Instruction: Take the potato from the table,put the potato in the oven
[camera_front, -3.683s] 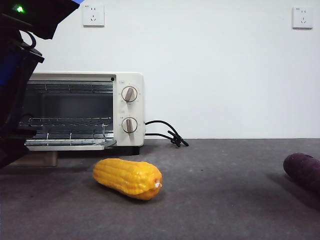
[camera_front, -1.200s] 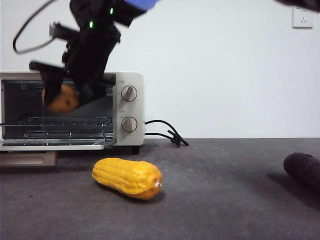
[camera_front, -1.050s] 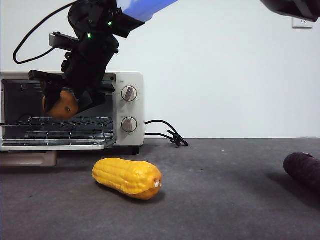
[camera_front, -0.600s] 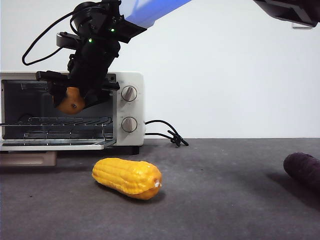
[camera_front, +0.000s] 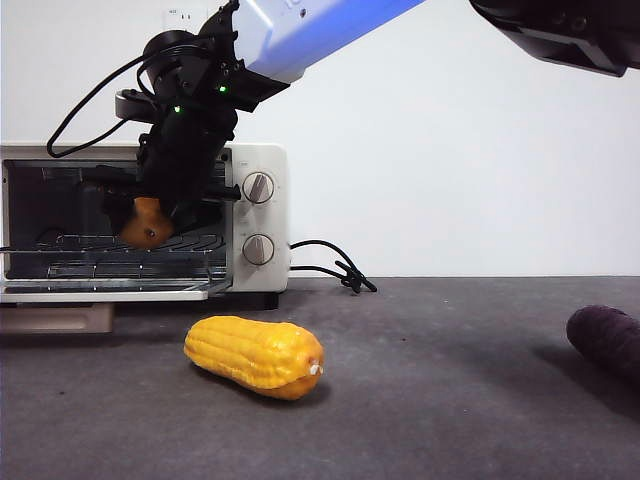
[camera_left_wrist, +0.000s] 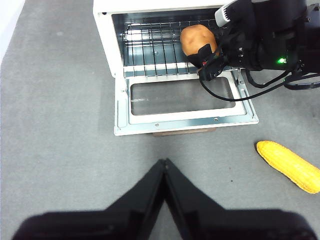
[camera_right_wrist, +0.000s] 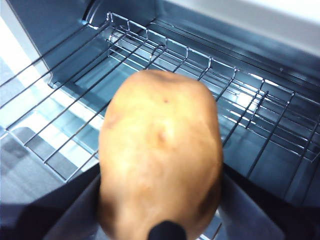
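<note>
The tan-brown potato fills the right wrist view, held between my right gripper's jaws just above the wire rack inside the oven. From the front, the right gripper reaches into the open mouth of the cream-white oven with the potato in it. The left wrist view shows the potato over the rack past the lowered door. My left gripper hangs shut over the bare grey table, well in front of the oven.
A yellow corn cob lies on the table in front of the oven. A dark purple vegetable sits at the far right edge. The oven's black cord trails beside it. A wooden block props the door.
The right gripper carried the potato from beside the oven up to its mouth and, in the last half second, lowered it slightly and pushed it inward over the rack. Corn has not moved.
</note>
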